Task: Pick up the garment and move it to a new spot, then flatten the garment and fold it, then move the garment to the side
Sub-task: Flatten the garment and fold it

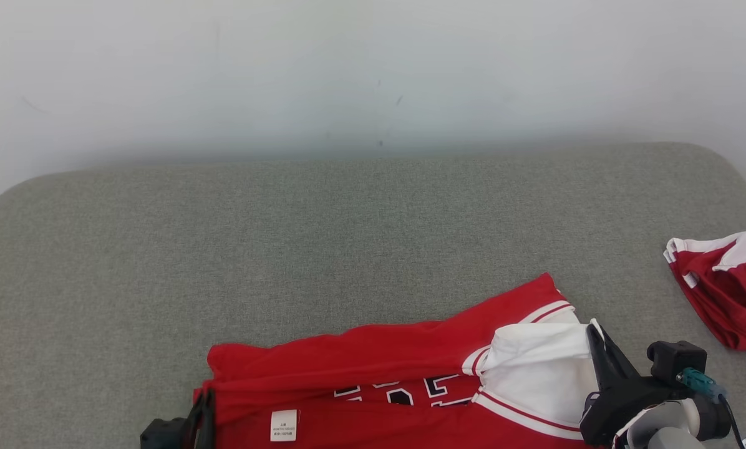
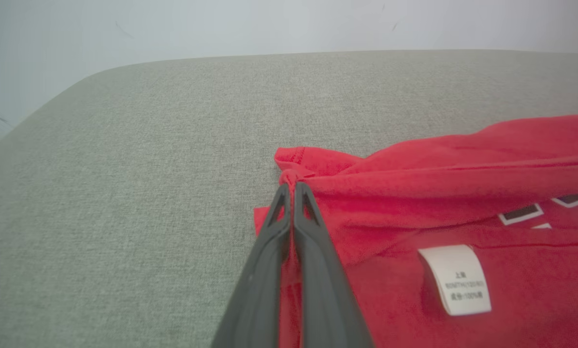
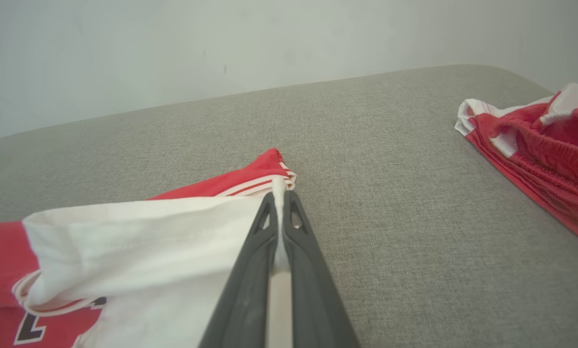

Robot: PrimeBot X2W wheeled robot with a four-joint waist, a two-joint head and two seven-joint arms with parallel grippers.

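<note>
The garment was red, with a white sleeve panel edged in thin red-and-white stripes. Its lettering looked black outlined in white, though mostly cut off. Its label was white. The cushion was mottled grey-green, and the other garment was red and white.

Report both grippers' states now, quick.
Left gripper: shut on a red edge of the red-and-white fabric jersey.
Right gripper: shut on the same jersey's white part.
</note>
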